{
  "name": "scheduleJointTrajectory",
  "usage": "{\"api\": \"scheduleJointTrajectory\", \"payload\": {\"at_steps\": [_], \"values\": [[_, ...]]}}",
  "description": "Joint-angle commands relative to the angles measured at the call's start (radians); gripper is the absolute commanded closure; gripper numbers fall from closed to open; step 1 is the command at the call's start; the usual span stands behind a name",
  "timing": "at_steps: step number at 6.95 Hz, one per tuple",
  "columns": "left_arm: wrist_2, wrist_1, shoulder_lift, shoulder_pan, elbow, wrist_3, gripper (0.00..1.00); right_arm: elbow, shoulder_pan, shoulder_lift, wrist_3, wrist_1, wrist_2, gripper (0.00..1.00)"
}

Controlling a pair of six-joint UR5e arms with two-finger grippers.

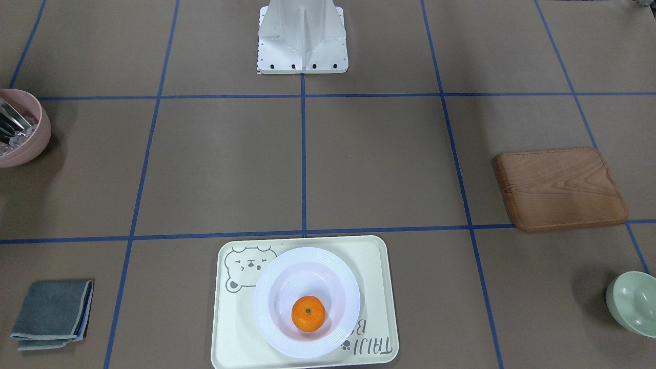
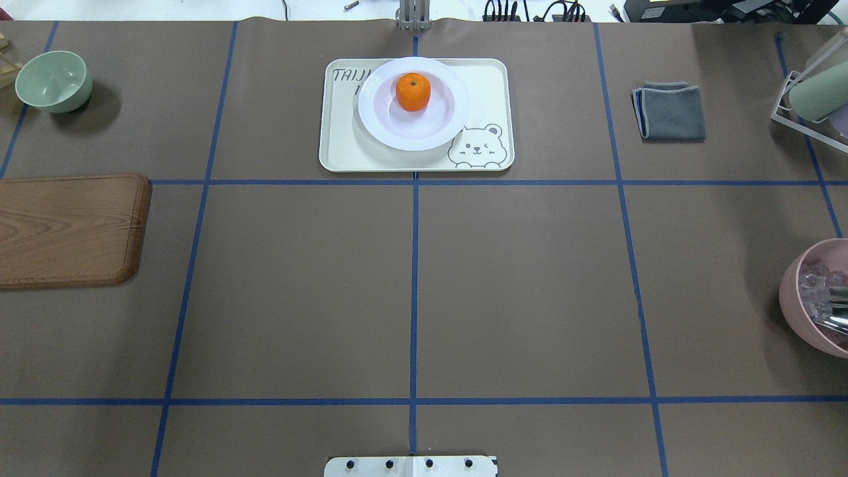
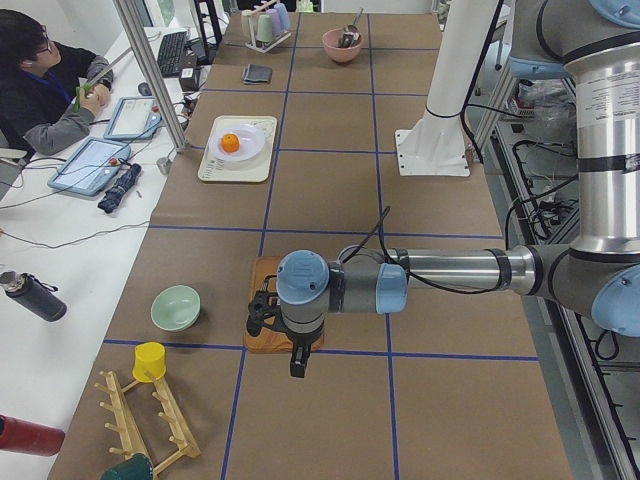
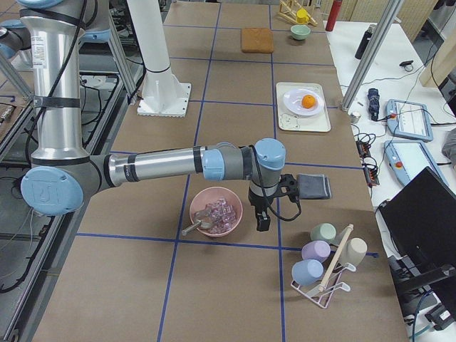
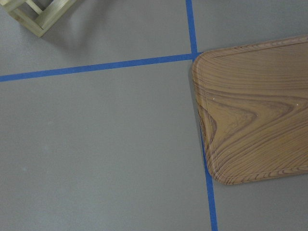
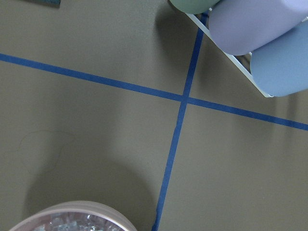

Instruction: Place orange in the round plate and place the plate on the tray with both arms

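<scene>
The orange [image 1: 308,313] lies in the round plate [image 1: 264,307] on the tray [image 1: 230,333], well apart from both claws. The left claw [image 3: 258,318] hangs over the wooden board [image 1: 558,189], the right claw [image 4: 257,213] near the pink bowl [image 4: 215,210]; how far either is open, cannot tell

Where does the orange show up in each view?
Front-facing: orange bottom centre.
Overhead: orange top centre.
Exterior left: orange upper left.
Exterior right: orange upper right.
Left wrist: not in it.
Right wrist: not in it.
Landmark: round plate on the tray, holding it in all four exterior views.
</scene>
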Motion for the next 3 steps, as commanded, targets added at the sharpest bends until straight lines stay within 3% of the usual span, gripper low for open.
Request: {"api": "scheduleJointTrajectory", "payload": {"at_steps": [1,3], "values": [[0.003,0.001,0.000,0.001,-0.011,-0.001,0.02,0.000,0.001,0.003,0.001,0.001,0.000,0.00],[0.000,0.001,0.005,0.001,-0.018,-0.001,0.02,0.003,0.001,0.003,0.001,0.001,0.000,0.00]]}}
